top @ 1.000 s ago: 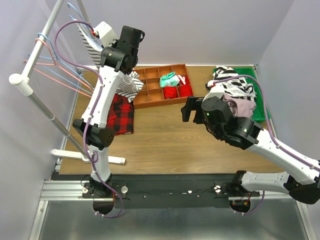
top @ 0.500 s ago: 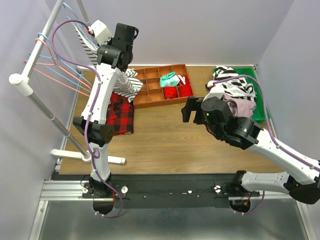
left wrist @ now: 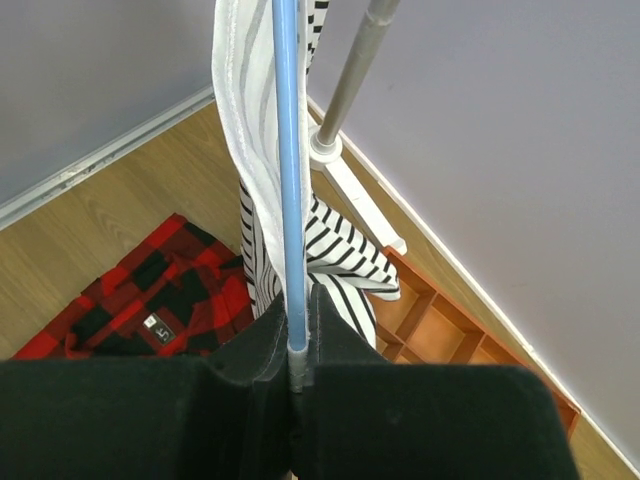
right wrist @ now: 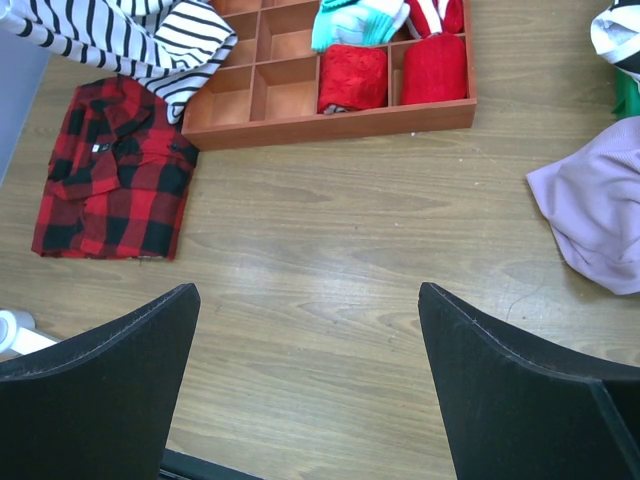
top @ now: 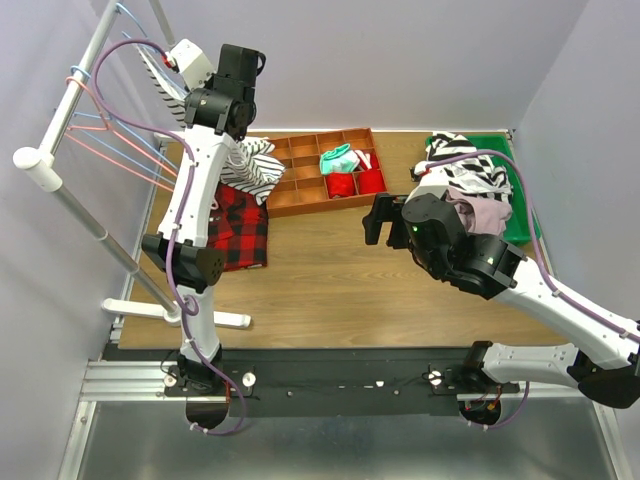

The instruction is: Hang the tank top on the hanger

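The left pincer (left wrist: 298, 335) is pinched almost shut on the light-blue wire of the hanger (left wrist: 288, 150). Since a second ago it has moved slightly left in the overhead view. The wrist and its white housing now sit further into the upper left corner, closer to the grey rail (top: 78, 95) of the clothes rack.

The tank top (left wrist: 243, 120) is draped over that blue wire and runs up the middle of the left wrist view. Its lower part hangs down past the fingers. Seen from above, the striped lower end has shifted slightly left with the arm. It hangs just beside the left end of the wooden tray (top: 300, 197) and over the upper edge of the red-black plaid shirt (top: 240, 230). Whether it touches either one I cannot tell.

The right pincer (right wrist: 308, 320) has not moved. Its fingers are spread wide with nothing between them, and it hovers over bare wood of the surface (top: 330, 285), right of centre in the overhead view. The tray, the plaid shirt and the pink-red hangers (top: 105, 145) on the rail are where they were.
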